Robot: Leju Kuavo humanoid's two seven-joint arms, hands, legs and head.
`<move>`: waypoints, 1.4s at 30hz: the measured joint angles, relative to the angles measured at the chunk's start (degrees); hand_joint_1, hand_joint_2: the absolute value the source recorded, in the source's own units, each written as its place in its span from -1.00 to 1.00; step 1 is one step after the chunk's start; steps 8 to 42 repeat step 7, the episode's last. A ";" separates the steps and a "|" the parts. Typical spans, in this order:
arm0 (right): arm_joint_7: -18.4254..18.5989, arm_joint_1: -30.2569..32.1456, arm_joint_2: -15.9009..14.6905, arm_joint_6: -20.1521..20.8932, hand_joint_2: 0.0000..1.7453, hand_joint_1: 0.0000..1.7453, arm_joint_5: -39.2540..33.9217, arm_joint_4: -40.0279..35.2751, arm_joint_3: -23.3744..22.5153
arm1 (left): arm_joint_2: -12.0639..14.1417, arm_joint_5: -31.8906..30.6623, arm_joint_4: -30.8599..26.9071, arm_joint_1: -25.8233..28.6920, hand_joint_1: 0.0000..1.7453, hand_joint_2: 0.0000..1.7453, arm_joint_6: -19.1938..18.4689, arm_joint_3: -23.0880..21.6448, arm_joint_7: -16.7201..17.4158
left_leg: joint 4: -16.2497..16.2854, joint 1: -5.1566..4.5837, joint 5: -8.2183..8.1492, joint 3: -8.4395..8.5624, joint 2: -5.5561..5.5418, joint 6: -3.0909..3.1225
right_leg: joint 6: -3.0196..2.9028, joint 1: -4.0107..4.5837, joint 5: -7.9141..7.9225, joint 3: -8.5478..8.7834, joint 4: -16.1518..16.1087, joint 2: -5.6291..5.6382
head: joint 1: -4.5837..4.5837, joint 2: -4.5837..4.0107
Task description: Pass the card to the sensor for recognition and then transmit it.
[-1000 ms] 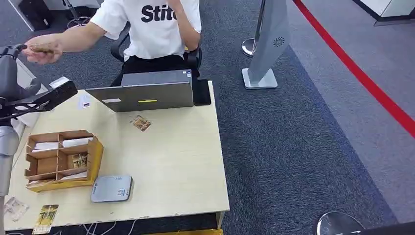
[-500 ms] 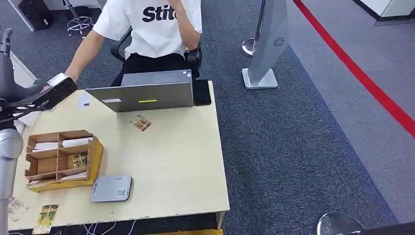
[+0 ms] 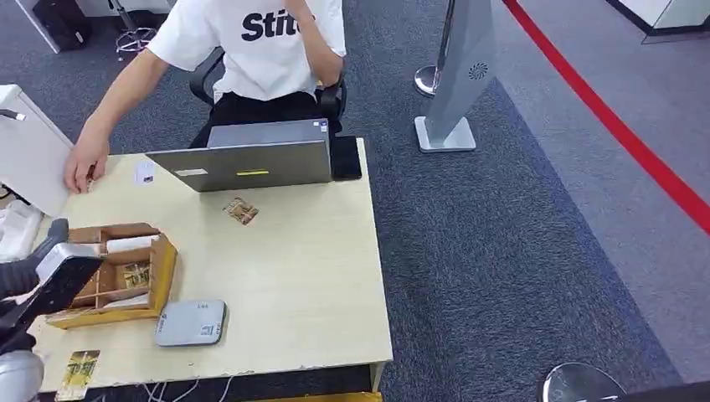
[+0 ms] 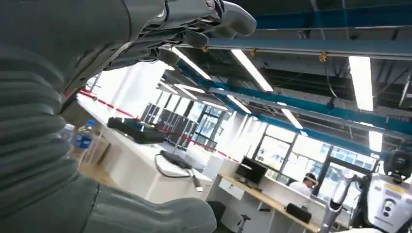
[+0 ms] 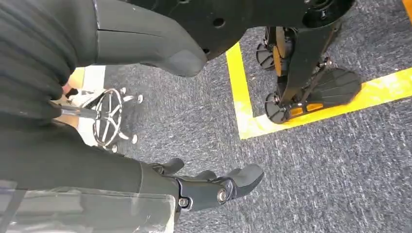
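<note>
Left hand (image 3: 46, 272) empty, fingers spread, over box (image 3: 126, 272) left edge. Right hand (image 5: 214, 187) empty, fingers apart. Sensor (image 3: 191, 322) right of box.

The left hand (image 3: 38, 276) is cut off by the head view's left edge, and it hides part of the box (image 3: 134, 272). You cannot read the cards in the box compartments; they are too small. The card (image 3: 78, 371) at the table's near edge is partly cut off below. The laptop (image 3: 251, 159) hides the person's (image 3: 259, 50) lap.
</note>
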 joint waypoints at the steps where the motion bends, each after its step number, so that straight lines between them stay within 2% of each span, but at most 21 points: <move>1: 0.00 -0.02 0.04 0.00 1.00 -1.00 0.02 0.00 -0.20 | -0.20 0.19 -0.71 1.42 -1.00 1.00 0.00 1.28 -0.43 | 0.00 0.00 0.00 -0.01 -0.02 0.00 | 0.00 0.00 0.00 0.00 0.00 -0.02 | 0.02 -0.02; 7: 0.00 -0.04 0.17 0.04 1.00 -1.00 0.04 0.00 -0.74 | -0.87 0.39 -3.08 5.24 -1.00 1.00 -0.15 4.69 -0.89 | 0.00 0.01 0.01 -0.01 -0.17 0.01 | 0.01 0.00 0.00 0.07 0.00 -0.18 | 0.00 -0.02; 42: 0.00 -0.04 0.17 0.04 1.00 -1.00 0.04 0.00 -0.74 | -0.87 0.39 -3.08 5.24 -1.00 1.00 -0.15 4.69 -0.89 | 0.00 0.01 0.01 -0.01 -0.17 0.01 | 0.01 0.00 0.00 0.07 0.00 -0.18 | 0.00 -0.02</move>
